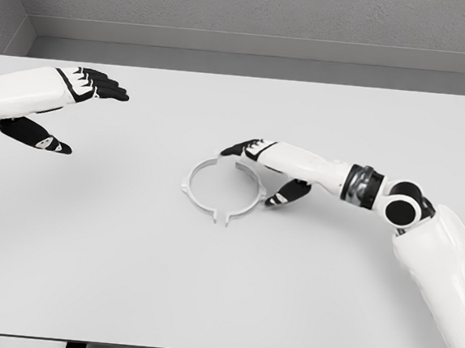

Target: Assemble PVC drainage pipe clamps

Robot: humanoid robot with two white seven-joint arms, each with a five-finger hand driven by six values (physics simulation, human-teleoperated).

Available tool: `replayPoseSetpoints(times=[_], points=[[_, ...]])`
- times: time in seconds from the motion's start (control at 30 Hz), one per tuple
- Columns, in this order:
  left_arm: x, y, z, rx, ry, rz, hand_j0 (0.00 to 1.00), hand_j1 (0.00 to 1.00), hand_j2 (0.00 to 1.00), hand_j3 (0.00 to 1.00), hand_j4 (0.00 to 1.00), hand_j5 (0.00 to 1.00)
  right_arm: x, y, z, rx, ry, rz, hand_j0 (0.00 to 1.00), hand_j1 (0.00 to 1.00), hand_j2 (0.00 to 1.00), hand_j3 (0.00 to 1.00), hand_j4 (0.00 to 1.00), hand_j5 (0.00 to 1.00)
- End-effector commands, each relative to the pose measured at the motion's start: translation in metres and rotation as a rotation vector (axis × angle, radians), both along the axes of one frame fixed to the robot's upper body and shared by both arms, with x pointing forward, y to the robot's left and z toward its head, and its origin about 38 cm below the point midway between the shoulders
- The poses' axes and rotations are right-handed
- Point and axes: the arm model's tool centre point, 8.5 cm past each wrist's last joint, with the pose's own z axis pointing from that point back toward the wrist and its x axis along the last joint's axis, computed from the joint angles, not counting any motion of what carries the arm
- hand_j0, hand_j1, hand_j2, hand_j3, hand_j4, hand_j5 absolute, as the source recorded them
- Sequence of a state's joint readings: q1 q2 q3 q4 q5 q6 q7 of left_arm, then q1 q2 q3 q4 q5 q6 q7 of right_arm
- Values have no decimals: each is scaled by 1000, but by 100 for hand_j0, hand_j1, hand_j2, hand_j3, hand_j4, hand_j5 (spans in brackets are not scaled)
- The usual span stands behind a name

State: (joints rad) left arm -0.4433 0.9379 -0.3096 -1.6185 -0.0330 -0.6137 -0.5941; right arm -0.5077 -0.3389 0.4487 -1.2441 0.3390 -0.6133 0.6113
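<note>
Right hand (267, 170) spread at the white ring's (223, 189) right edge, left hand (55, 106) open far left; ring looks thin, light, stiff, best pinched at its rim

A white table (125, 279) before a grey wall (255, 9).

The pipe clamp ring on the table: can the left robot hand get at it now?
Probably yes: bare table lies between the left robot hand and the clamp ring. The right robot hand is already at its far side.
</note>
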Motion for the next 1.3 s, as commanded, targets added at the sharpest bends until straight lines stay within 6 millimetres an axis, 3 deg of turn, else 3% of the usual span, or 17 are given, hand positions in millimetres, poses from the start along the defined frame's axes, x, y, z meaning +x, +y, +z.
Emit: replayPoseSetpoints(times=[0.0,0.37,1.27], points=[[0,0,1,-6,2,0,100,100,100,100,100,100,2,-4,-4,4,19,-17,100,100,100,100,100,100],[0,1,1,-7,2,2,100,100,100,100,100,100,9,-9,-7,-3,34,-37,100,100,100,100,100,100],[1,0,3,-7,-5,0,100,100,100,100,100,100,11,10,-2,19,23,-8,100,100,100,100,100,100]])
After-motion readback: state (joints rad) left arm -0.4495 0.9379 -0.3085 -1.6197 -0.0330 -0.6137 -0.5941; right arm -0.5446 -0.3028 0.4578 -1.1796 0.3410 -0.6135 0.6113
